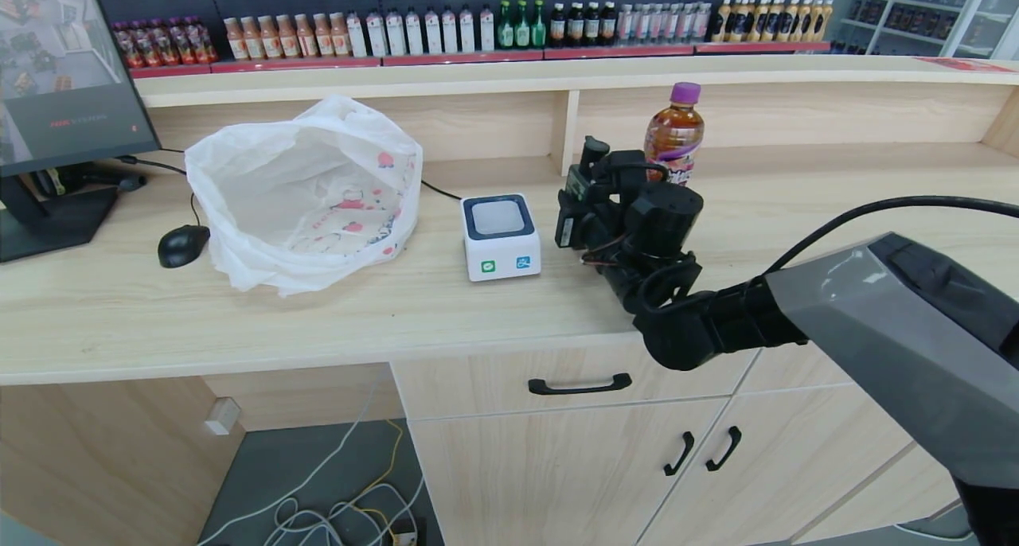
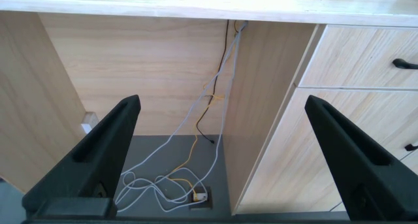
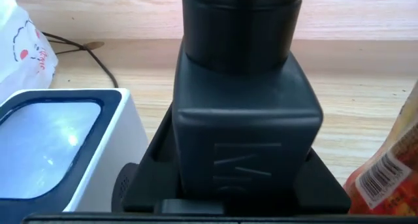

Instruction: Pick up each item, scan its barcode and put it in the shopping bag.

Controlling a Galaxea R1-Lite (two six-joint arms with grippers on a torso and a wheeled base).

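Observation:
My right gripper is shut on a black square bottle with a round cap, held just above the counter right of the white barcode scanner. The scanner faces up with its glass window beside the bottle. A white plastic shopping bag stands open to the scanner's left. A tea bottle with a purple cap stands upright behind the right gripper, and its barcode label shows beside the black bottle. My left gripper hangs open and empty in front of the counter, a little above the height of its top, facing the cabinet.
A black mouse and a monitor sit at the counter's far left. A raised shelf runs along the back, with rows of drinks behind it. Loose cables lie on the floor under the counter, beside cabinet doors.

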